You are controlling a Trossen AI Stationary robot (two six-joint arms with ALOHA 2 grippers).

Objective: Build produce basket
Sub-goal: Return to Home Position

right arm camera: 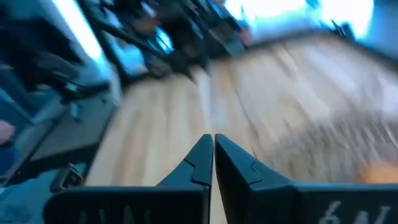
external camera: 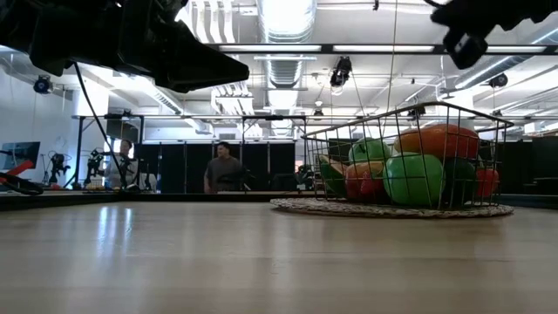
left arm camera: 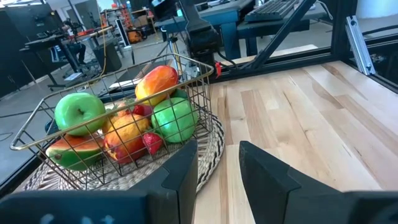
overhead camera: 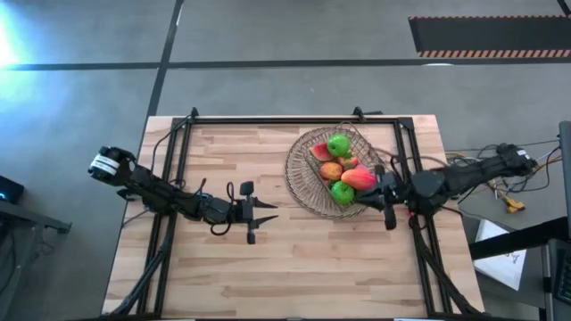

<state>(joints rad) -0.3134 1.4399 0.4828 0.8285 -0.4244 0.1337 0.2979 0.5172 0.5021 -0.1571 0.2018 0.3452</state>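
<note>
The produce [left arm camera: 124,121] sat heaped inside the basket [left arm camera: 200,78], just beside your right hand [right arm camera: 213,140]. It rested on a woven mat [external camera: 392,210], which probably kept the wire from sliding on the surface [overhead camera: 294,259]. That hand was closed and empty, I judge, with nothing loose near it to carry. Your left hand [left arm camera: 217,146] hung open, well apart from the basket and facing it.

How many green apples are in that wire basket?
2. In the overhead view, one green apple sits at the top of the basket, the other at its bottom, with red and orange fruit between them. More could be hidden underneath.
</note>
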